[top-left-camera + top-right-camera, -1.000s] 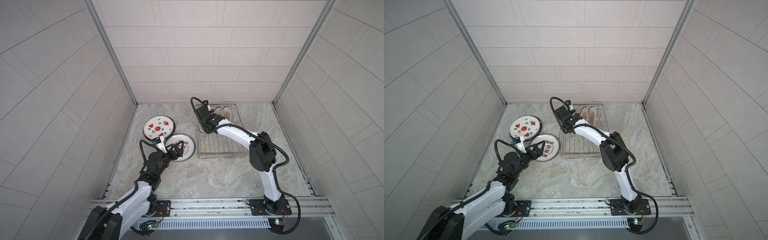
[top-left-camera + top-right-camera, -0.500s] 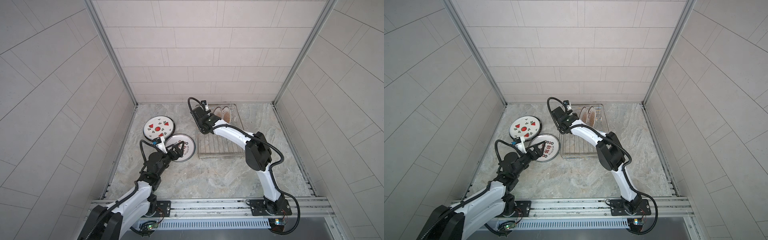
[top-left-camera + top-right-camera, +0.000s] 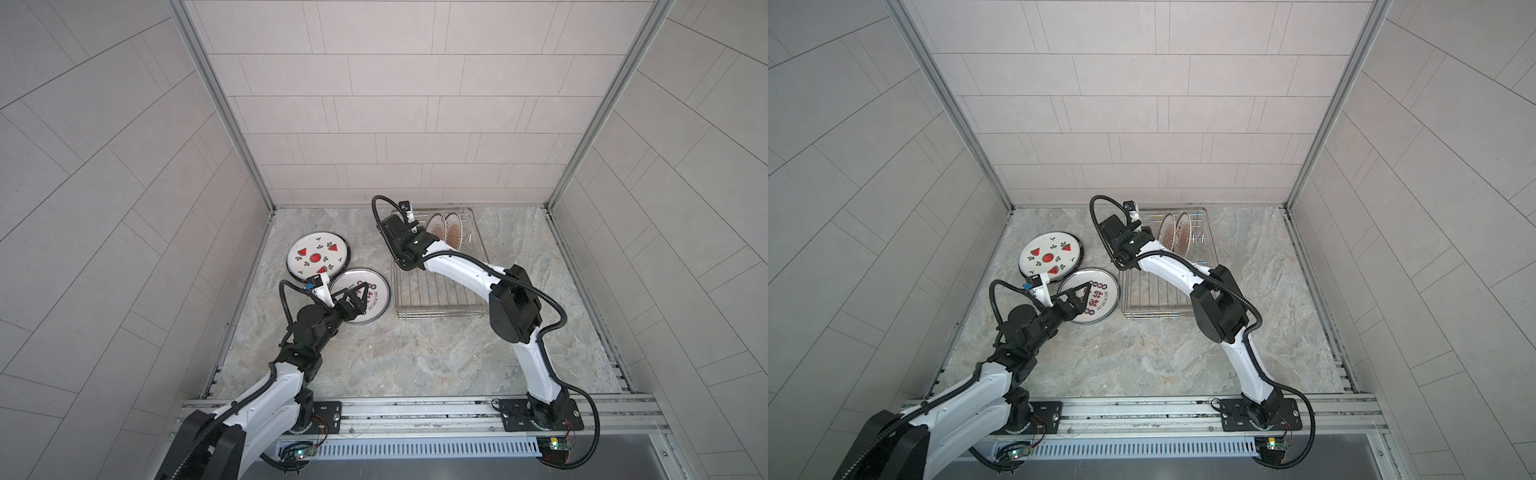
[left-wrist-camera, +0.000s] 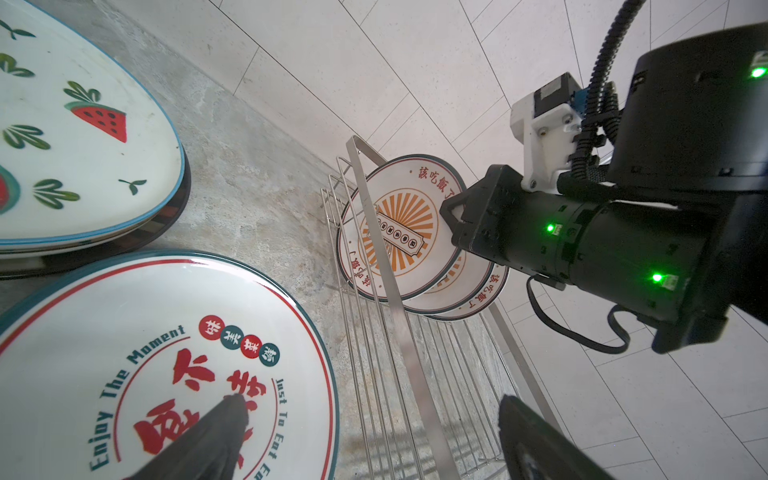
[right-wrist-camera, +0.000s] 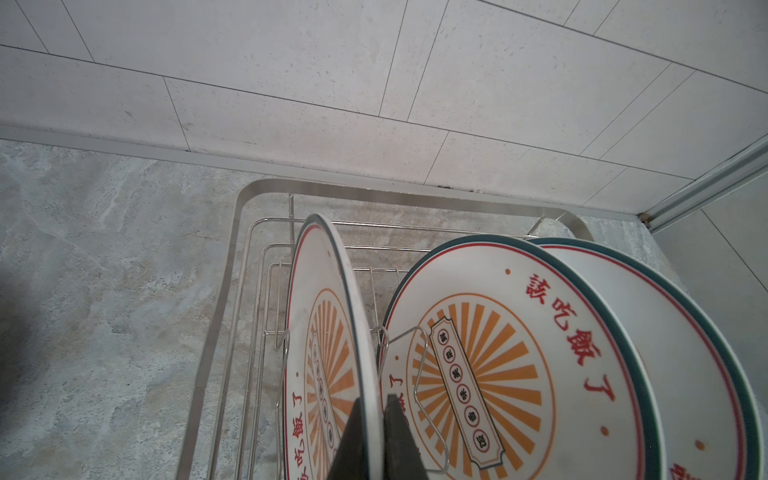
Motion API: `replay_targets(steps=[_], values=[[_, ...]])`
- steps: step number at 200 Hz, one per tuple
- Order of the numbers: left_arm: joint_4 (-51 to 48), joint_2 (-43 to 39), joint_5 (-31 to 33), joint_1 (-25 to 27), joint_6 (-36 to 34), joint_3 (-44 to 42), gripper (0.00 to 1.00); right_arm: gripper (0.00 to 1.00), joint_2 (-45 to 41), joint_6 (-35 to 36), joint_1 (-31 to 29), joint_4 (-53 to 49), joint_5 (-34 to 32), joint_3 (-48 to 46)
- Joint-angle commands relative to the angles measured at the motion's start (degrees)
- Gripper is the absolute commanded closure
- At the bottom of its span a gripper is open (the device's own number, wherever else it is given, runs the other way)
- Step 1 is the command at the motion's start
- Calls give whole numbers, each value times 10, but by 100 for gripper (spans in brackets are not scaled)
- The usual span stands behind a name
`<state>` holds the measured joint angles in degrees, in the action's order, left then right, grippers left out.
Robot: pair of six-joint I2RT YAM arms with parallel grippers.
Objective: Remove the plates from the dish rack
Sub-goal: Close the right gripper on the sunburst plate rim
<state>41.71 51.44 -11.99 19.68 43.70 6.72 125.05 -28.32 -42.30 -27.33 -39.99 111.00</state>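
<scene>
In both top views I count one dish rack [image 3: 440, 291] at the back of the table [image 3: 415, 357]. In it I see two sunburst plates [image 3: 454, 228] standing on edge, and the right arm covers the place beside them. Left of the rack, two plates lie flat, just beside each other: one watermelon plate [image 3: 318, 257] and one red-character plate [image 3: 370, 313]. The left gripper [image 3: 353, 296] hangs over the red-character plate with its jaws spread wide and nothing between them. If it touches the plate, I cannot tell.

From the left wrist camera I count three sunburst plates in the rack. Under the watermelon plate I see at least one dark-rimmed plate [image 4: 166, 220], so this is a stack.

From the right wrist camera the three are clear. Two lean together, and one upright sunburst plate [image 5: 328, 316] stands apart from them. The right gripper [image 5: 374, 419] is closed narrow on its rim, one finger on each face.
</scene>
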Motion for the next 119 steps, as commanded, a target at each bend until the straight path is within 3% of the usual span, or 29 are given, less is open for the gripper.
replay_targets(steps=[1, 67, 119], values=[[19, -3, 0, 2, 2, -6, 0, 92, -21, 11, -3, -9, -38, 3], [19, -7, 6, 2, 2, -7, 0, 93, -54, 32, -16, -5, -73, -1], [18, -12, 6, 2, 4, -9, 0, 93, -110, 45, -27, 28, -79, -57]])
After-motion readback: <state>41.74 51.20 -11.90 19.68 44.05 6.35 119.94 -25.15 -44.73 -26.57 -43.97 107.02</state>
